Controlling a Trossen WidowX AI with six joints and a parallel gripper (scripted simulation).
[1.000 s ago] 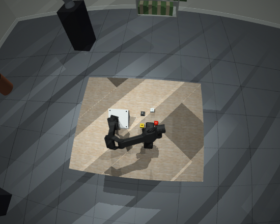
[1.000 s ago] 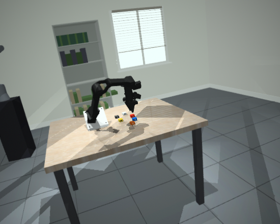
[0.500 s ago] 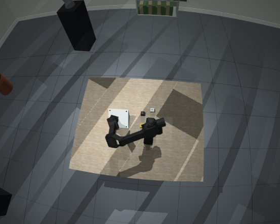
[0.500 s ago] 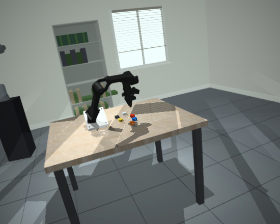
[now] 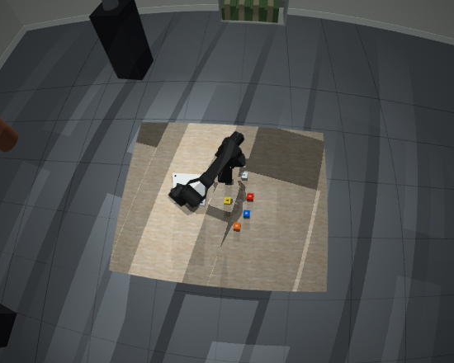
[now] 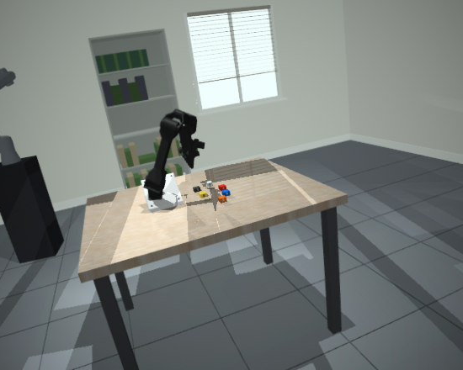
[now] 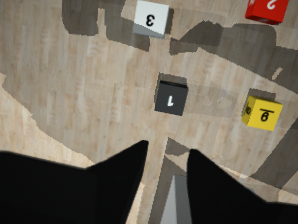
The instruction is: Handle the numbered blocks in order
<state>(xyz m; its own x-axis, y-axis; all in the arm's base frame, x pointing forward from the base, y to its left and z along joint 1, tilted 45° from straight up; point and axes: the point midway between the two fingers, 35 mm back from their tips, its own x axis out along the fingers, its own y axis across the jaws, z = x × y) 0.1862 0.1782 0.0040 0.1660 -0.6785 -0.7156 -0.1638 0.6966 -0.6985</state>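
Note:
The black block (image 6: pixel 196 189) (image 7: pixel 171 98) shows 1; the gripper hides it in the top view. My gripper (image 6: pixel 191 166) (image 7: pixel 168 151) is partly open and empty, its fingertips a narrow gap apart, high above the table near the black block. The white block (image 5: pixel 244 176) (image 6: pixel 209 183) (image 7: pixel 151 19) shows 3. The red block (image 5: pixel 250 196) (image 6: pixel 222 187) (image 7: pixel 267 10) shows 2. The yellow block (image 5: pixel 227 200) (image 6: pixel 203 194) (image 7: pixel 262 114) shows an underlined digit, seemingly 6. The blue block (image 5: pixel 247 214) (image 6: pixel 226 192) and orange block (image 5: pixel 237 226) (image 6: pixel 222 199) are outside the wrist view; their digits are too small to read.
The arm's white base plate (image 5: pixel 183 178) (image 6: pixel 174 191) sits on the wooden table (image 5: pixel 274 256) (image 6: pixel 254 210), left of the blocks. In the wrist view, the yellow block lies right of the black block, and the white and red blocks lie toward the top edge.

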